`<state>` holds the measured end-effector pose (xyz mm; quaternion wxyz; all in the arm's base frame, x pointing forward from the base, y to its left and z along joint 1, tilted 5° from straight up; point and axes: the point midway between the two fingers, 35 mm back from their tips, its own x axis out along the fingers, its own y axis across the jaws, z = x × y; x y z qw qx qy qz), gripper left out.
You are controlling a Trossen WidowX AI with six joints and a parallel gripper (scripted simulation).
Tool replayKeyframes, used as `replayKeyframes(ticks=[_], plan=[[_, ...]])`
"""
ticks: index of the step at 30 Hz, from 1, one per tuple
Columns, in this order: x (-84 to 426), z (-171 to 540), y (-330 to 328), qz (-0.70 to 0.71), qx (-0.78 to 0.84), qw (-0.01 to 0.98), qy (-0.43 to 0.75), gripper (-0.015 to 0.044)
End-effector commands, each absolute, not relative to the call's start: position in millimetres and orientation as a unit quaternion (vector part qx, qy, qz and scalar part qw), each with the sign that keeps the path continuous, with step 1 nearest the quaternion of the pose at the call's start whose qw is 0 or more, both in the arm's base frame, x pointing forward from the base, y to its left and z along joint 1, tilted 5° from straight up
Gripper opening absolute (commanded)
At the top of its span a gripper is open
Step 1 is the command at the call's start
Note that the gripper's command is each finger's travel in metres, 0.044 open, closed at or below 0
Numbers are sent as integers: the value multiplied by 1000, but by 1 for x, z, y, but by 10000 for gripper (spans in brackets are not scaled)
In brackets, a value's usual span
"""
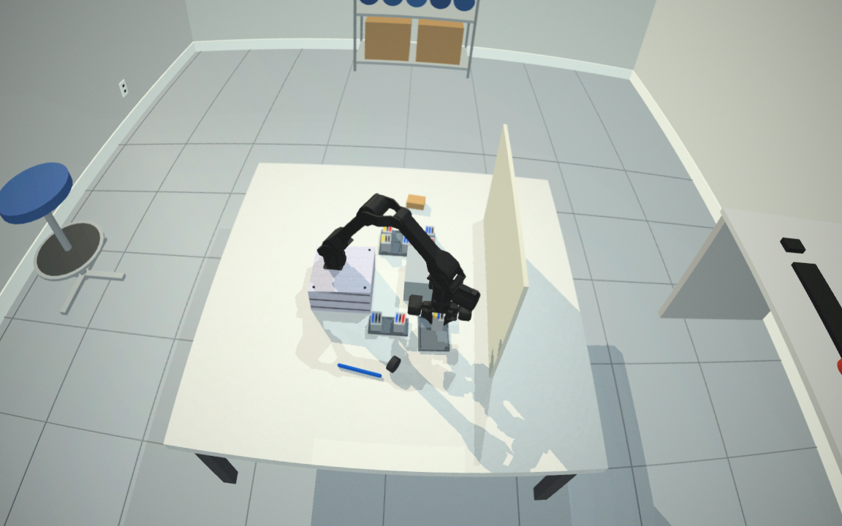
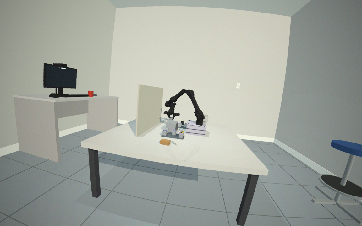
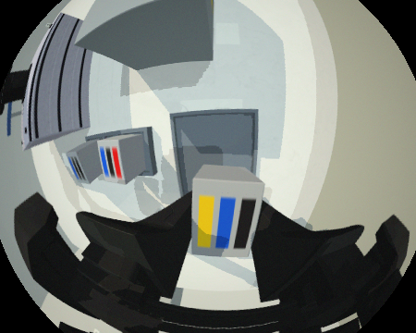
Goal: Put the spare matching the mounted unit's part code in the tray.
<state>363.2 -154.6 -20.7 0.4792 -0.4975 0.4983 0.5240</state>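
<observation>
The table [image 1: 247,405] [image 2: 205,157] spreads beneath my jaws. A tall pale panel [image 1: 509,229] [image 2: 148,109] [image 3: 379,116] stands upright near them, on the side away from my base. The layered stack [image 1: 340,300] [image 2: 195,129] [image 3: 55,83] carrying my base lies well apart from them, on the opposite side. The grey unit [image 1: 419,268] [image 2: 172,125] [image 3: 171,37] is near my jaws; I cannot read its back. Past it from them is the larger rack [image 1: 392,250] [image 2: 173,137], holding spares. The tray [image 1: 433,342] [image 3: 217,129] lies just below my jaws, and the small rack [image 1: 387,332] [image 3: 151,153] is beside it, baseward, with two spares. Farther off, beyond the larger rack, sits an orange block [image 1: 415,201] [image 2: 165,142]. My jaws are closed on the yellow-blue-black spare [image 1: 438,317] [image 2: 171,118] [image 3: 227,217], one finger at each side, its code showing in the wrist view. A blue stick [image 1: 358,370] and, smaller, a black piece [image 1: 393,363] [image 2: 182,122] lie across the small rack from the unit, apart from my jaws.
</observation>
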Motion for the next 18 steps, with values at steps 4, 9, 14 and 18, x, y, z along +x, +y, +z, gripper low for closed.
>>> replayKeyframes(ticks=[4,9,14,18], plan=[[361,-29,-154,526,-497,477,499,0],[360,-35,-154,526,-497,477,499,0],[359,-40,-154,526,-497,477,499,0],[358,-45,-153,526,-497,477,499,0]])
